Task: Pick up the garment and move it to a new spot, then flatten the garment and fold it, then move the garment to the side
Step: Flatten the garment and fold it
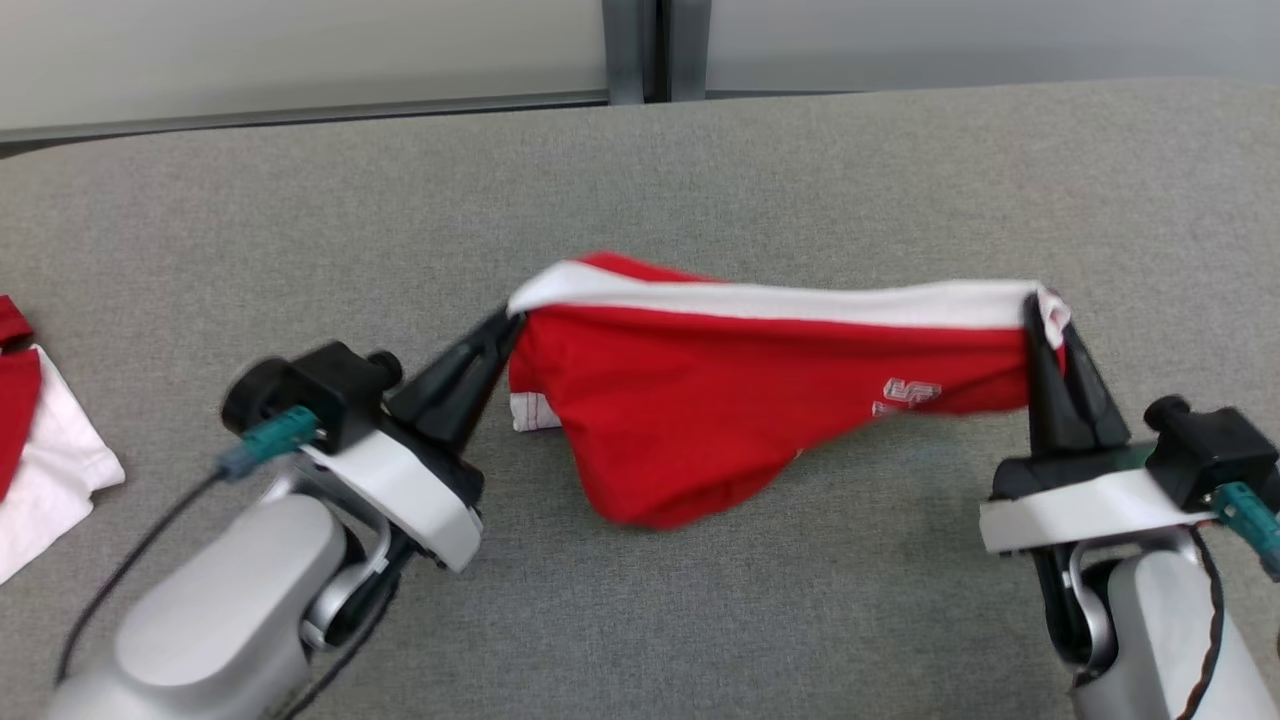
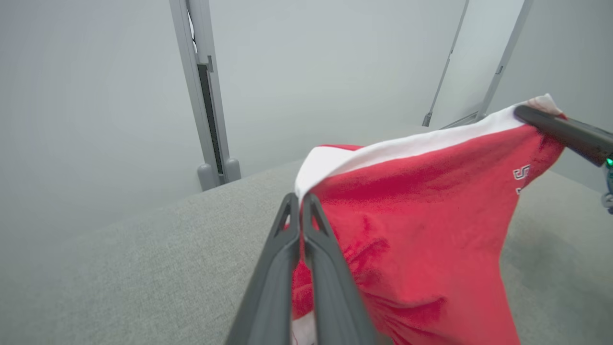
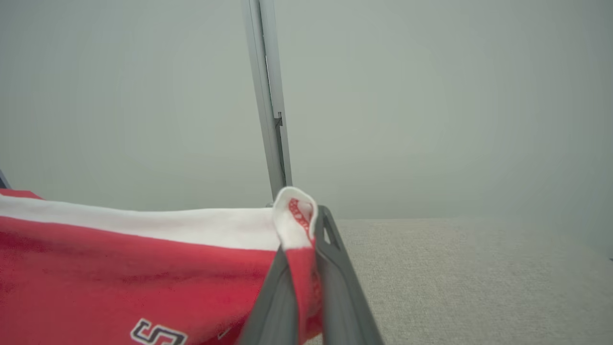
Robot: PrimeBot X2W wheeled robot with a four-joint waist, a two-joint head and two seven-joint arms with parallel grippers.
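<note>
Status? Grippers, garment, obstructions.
Left gripper and right gripper shut on white-banded red fabric garment. Stretched between them, middle sagging. Red-and-white cloth far left, apart.

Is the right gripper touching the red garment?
Touching. In the right wrist view the white edge of the garment is pinched inside the shut right gripper.

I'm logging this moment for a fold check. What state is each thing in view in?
red garment: hanging by its white band between both end effectors, body sagging.
left end effector: shut on the band's left end.
right end effector: shut on the band's right end.
red-and-white cloth: lying on the table, far left.
</note>
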